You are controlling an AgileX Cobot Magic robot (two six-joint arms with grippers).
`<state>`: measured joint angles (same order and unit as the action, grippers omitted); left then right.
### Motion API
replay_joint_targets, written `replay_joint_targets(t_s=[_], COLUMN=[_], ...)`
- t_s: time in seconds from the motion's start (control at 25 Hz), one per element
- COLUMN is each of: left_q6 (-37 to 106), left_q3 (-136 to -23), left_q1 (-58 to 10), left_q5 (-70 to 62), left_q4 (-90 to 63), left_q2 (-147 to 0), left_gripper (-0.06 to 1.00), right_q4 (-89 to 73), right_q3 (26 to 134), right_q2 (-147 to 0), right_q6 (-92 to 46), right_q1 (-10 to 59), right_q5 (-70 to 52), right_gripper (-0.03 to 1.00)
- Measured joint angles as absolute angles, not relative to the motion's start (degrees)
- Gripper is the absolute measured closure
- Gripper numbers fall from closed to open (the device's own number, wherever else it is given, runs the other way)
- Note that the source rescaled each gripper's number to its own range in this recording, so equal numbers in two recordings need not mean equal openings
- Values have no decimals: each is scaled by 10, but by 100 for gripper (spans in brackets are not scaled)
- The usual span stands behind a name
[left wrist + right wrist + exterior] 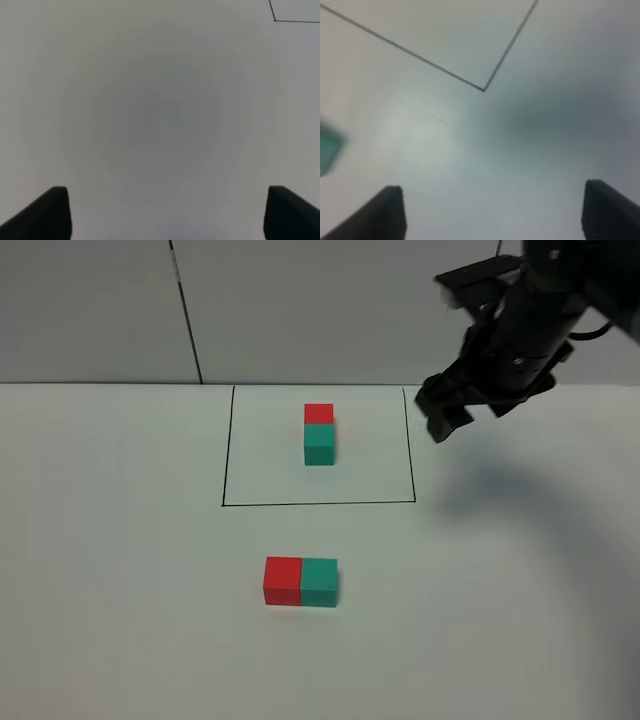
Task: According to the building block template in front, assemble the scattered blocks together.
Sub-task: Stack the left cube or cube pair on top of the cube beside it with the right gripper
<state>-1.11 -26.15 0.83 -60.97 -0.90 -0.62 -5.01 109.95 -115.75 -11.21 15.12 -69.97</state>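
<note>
Smooth white table (pixel 100 620), matte cubes (pixel 301 581)

A big white table (pixel 120 620) fills most of the view. Behind it stands a gray wall (pixel 90 310). A thin dark line (pixel 186 310) runs down the wall to the table's back edge. A soft gray shadow (pixel 500 490) lies on the table at the right.

My right gripper (pixel 441 412) is black. The white table (pixel 120 570) carries a black-outlined red-and-teal template (pixel 319 433); the scattered red block (pixel 282 580) and teal block (pixel 320 582) are plain.
</note>
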Motion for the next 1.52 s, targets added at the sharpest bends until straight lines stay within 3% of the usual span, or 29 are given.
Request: replay_joint_targets(t_s=[0.36,0.72,1.2,1.52], left_q6=[-11,-11,-11,-11], left_q3=[-261,-261,-261,-261], left_q1=[8,8,8,8], left_q5=[-610,-610,-610,-610], left_q4=[-9,-9,-9,-9], left_q2=[-6,-6,-6,-6], left_gripper=[0,0,0,0], right_q4=[-60,-67,-75,-77], right_q3=[1071,867,565,431], right_q2=[-1083,-924,-595,-385], right_q6=[-112,-117,-117,-117], right_q1=[-10,-108,-115,-115], right_q5=[-698,-664,-602,-594], right_gripper=[8,12,12,12])
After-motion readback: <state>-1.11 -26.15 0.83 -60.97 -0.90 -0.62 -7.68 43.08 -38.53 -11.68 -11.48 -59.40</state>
